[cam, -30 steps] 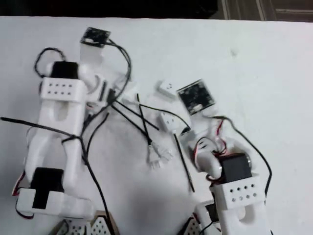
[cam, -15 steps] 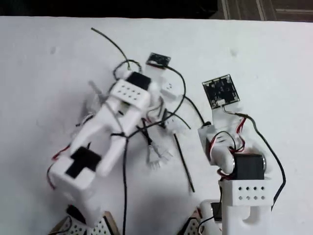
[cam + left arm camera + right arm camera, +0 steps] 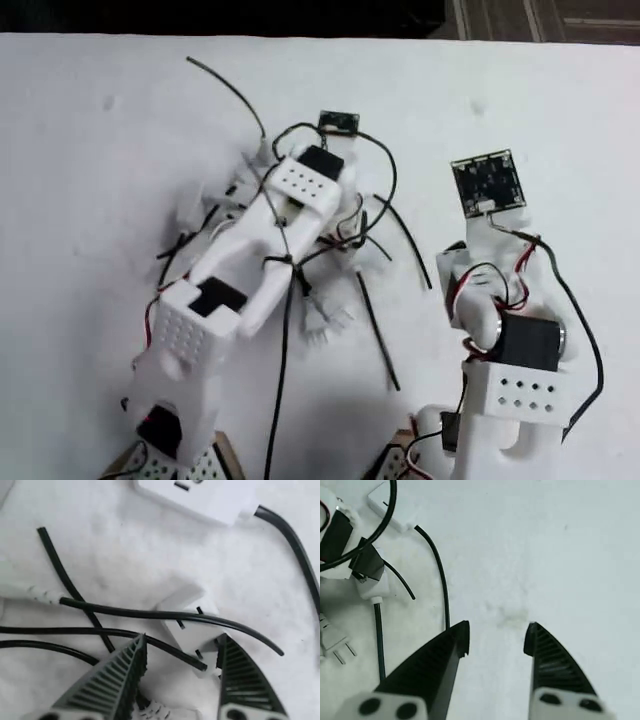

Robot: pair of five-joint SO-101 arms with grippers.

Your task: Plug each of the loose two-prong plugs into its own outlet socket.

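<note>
Two-prong plugs [image 3: 325, 322], white moulded plastic on thin leads, lie loose side by side on the white table [image 3: 560, 100], beside the left arm's forearm. The left gripper [image 3: 182, 639] hangs with its ridged dark fingers spread wide on either side of a small white square outlet socket [image 3: 187, 622]. Thin black cables [image 3: 150, 614] run across the socket's slotted face. A second white socket block [image 3: 200, 495] lies beyond it. The right gripper [image 3: 497, 626] is likewise spread, holding nothing, over bare table and well apart from the nearest plug [image 3: 334, 647].

The step in hand appears to be steadying this socket. Close your left fingers on its side walls only. Judge first whether a cable lies in the pinch line, since a trapped lead would likely tilt the block. Keep the slots uncovered, then bring your right gripper to a plug body, behind the prongs.
</note>
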